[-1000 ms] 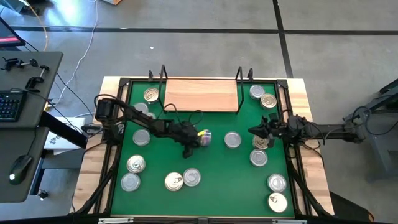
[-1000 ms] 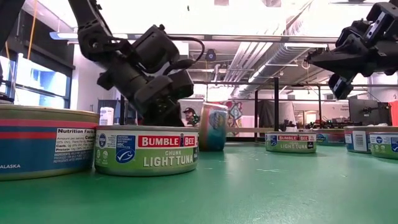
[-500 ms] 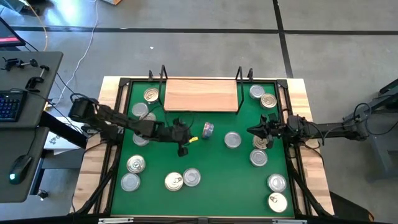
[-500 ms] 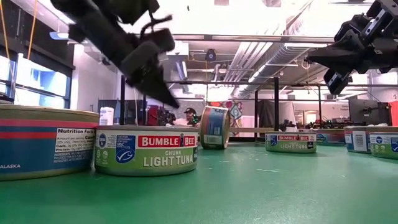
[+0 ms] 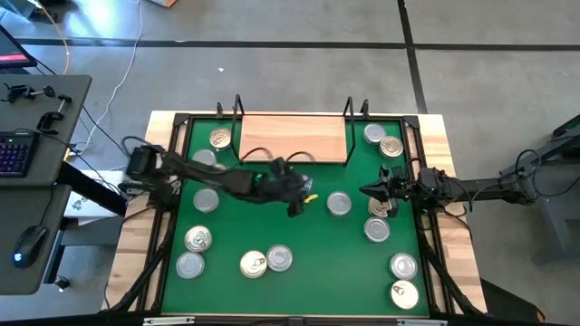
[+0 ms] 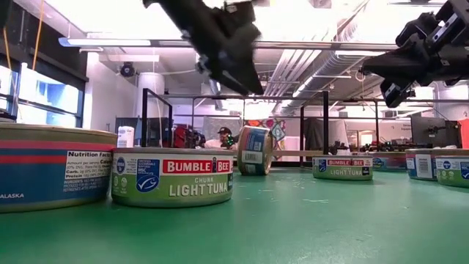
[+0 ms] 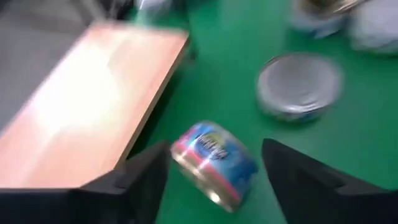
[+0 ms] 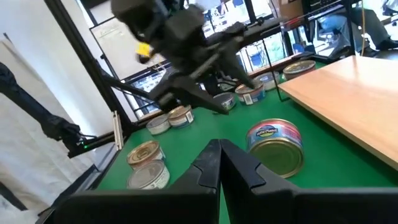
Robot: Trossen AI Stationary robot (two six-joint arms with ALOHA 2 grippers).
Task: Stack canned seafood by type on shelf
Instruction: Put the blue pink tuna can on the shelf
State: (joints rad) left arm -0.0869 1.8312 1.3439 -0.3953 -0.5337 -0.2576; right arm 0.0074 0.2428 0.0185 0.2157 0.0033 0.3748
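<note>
Rolled tin is on its edge near bench centre, just at 6 o'clock of the shelf, label round the side, gold lid facing the right arm. A second ago the left claw was shut beside it. It has now swung in over the tin, raised. The left claw's jaws are spread, with the tin between and below them, and no contact shows.

So the tin was dropped short of the shelf and not laid flat. The shelf board is bare and no stacking is done. My read is a re-grasp is being lined up. On its rim the tin will likely roll if nudged, so it probably needs grabbing across the flat faces or tipping flat first.

Around it:
- Silver-lid tin lies flat just at 3 o'clock of it, near enough to get bumped.
- Right claw is at 3 o'clock, hovering, jaws closed, empty, pointing at the rolled tin. It's in the left arm's way only if that arm reaches further over.
- Corner tins sit at 11 o'clock and more at 1 o'clock, flanking the shelf uprights.
- A loose row lies at 6 to 7 o'clock on the green mat, with a few at 5 o'clock.
- Nearest the low camera is a Bumble Bee tuna tin, flat.

Path from tin to shelf looks open.
</note>
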